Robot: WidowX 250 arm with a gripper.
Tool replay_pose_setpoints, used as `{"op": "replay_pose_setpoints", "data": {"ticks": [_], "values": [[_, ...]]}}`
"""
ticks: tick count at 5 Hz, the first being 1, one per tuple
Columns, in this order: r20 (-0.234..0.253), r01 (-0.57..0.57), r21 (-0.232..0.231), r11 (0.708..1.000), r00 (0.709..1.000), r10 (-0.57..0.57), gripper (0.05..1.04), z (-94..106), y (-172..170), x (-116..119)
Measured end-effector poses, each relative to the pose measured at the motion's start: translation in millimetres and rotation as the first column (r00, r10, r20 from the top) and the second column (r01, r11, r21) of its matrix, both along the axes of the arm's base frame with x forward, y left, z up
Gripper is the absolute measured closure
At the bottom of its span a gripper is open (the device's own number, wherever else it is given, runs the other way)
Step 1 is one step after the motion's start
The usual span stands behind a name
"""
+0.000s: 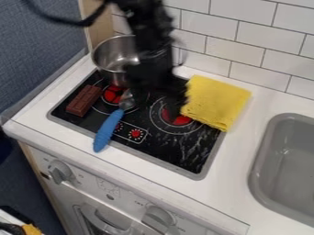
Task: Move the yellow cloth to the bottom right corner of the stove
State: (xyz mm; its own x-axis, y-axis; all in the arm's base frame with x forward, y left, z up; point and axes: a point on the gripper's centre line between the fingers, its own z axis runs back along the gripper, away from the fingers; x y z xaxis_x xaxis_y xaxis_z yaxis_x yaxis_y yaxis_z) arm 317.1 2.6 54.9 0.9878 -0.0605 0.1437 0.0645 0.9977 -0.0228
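Hand point(175, 105) over stove point(178, 160), just beside yellow cloth point(215, 103), likely there for an edge grab; can't make out if apart, together or clamped; cloth lies across stove edge and table point(236, 160), corner target nearer camera than hand; spoon point(109, 128) and chocolate bar point(84, 100) off hand's opposite side, probably no obstacle.

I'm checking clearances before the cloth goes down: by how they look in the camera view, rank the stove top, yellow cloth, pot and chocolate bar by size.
1. Stove top
2. Yellow cloth and pot: unsure, the arm covers part of the pot
3. Chocolate bar
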Motion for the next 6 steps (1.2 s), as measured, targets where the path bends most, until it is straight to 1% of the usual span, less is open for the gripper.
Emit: {"op": "replay_pose_setpoints", "data": {"ticks": [1,2,3,4,5,6], "values": [[0.015,-0.027,-0.022,0.999,1.0,0.027,0.082,3.2,-20.8,44.5],[0.05,-0.039,-0.023,0.999,0.998,0.04,0.082,5.9,-32.9,76.8],[0.022,-0.038,0.014,0.999,0.999,0.038,0.082,-17.6,-31.4,89.6],[-0.028,-0.017,0.048,0.999,0.999,0.018,0.083,-42.9,-27.5,93.1],[-0.052,-0.005,0.071,0.997,0.999,0.008,0.082,-49.9,-24.7,89.7],[-0.048,0.007,0.057,0.998,0.999,-0.005,0.082,-52.6,-26.5,82.5]]}}
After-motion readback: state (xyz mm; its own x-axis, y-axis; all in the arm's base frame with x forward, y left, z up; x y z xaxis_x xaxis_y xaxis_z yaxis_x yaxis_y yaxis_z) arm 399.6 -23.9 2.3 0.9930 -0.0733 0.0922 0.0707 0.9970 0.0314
